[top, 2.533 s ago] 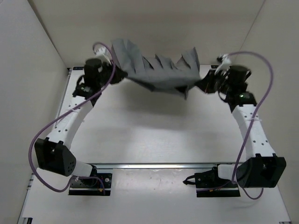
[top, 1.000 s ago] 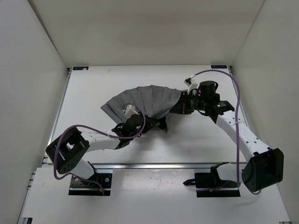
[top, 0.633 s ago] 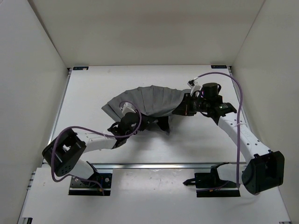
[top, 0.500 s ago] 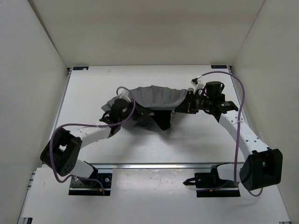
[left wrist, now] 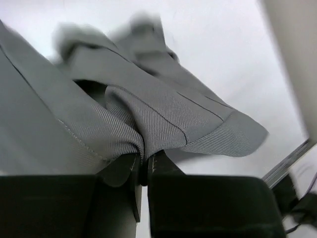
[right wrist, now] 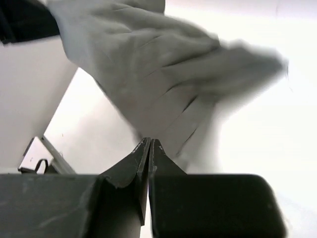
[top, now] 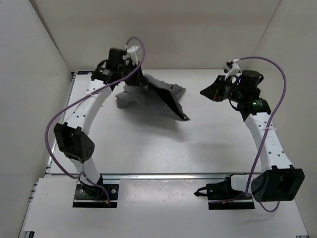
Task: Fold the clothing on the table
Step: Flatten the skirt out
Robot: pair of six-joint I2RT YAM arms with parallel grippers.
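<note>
**Grey garment bunched at the far left, pinched by one arm only**

Nearest to me, the two black arm bases (top: 94,192) sit bolted at the front edge of the flat white bench with thin metal rails (top: 148,144). A purple cable (top: 54,124) loops along each white arm.

Farther in on the right, the right pincer (top: 205,92) hangs above the bench with its two dark fingers pressed tip to tip. From above there is bare bench between it and the cloth. Its own camera shows the right pincer (right wrist: 148,145) with nothing between the tips, and the garment (right wrist: 143,64) beyond them, its right end smeared by blur.

Beyond the middle, toward the far left, is the plain medium-grey soft fabric garment with lengthwise creases (top: 153,96). It is gathered into a rumpled heap that trails out to a dark point at the near right. I cannot tell how much of it lies on the bench and how much hangs free.

Farthest back, the left arm reaches right out, and the left pincer (top: 131,80) is lost in the cloth from above. Its wrist camera shows the left pincer (left wrist: 143,159) nearly closed, nipping a thin fold of the garment (left wrist: 163,114). The upper folds there are blurred, and the left side runs out of view.
</note>
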